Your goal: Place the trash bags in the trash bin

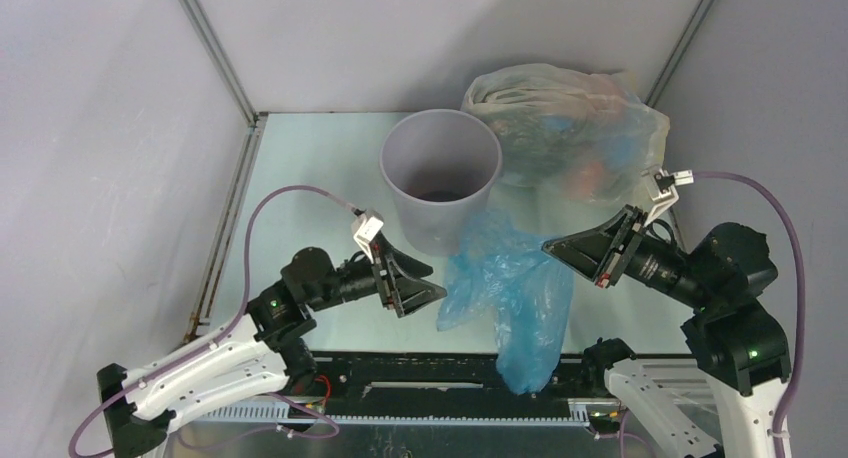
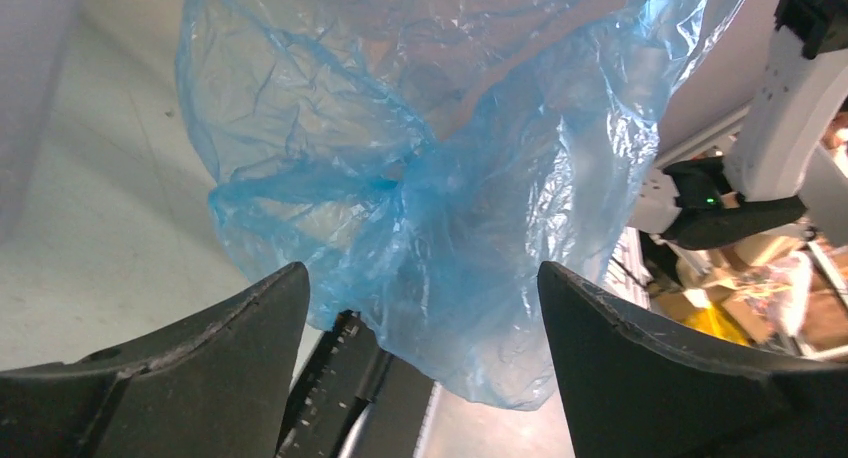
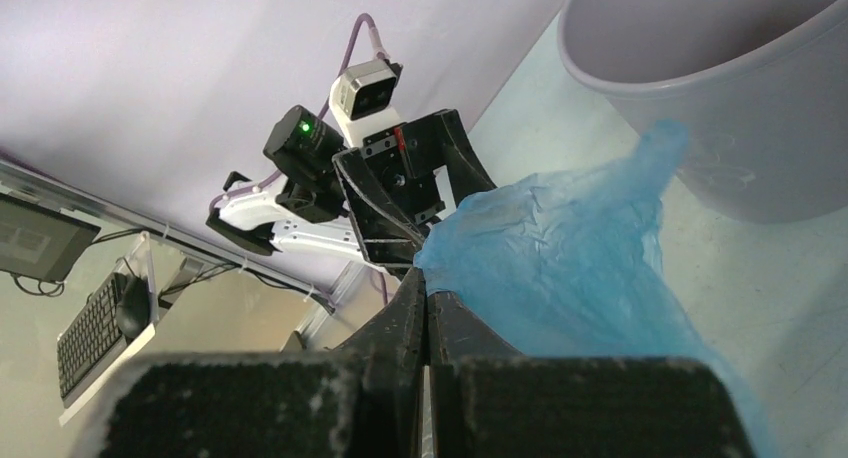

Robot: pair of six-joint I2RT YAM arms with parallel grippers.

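Observation:
The light-blue trash bag (image 1: 510, 288) hangs crumpled between my two grippers, in front of the trash bin (image 1: 440, 178), and its lower end droops over the table's near edge. The pale grey-lavender bin stands upright and open behind it. My right gripper (image 1: 550, 246) is shut on the bag's upper right part; in the right wrist view its jaws (image 3: 425, 283) are pressed together with the bag (image 3: 570, 268) spreading from their tip and the bin (image 3: 720, 128) beyond. My left gripper (image 1: 435, 283) is open at the bag's left edge. In the left wrist view (image 2: 422, 268) the bag (image 2: 430, 178) fills the space ahead of its jaws.
A large clear whitish bag (image 1: 570, 128) stuffed with colourful items sits at the back right, touching the bin. Grey enclosure walls stand on the left, right and back. The black rail (image 1: 440, 373) of the arm bases runs along the near edge.

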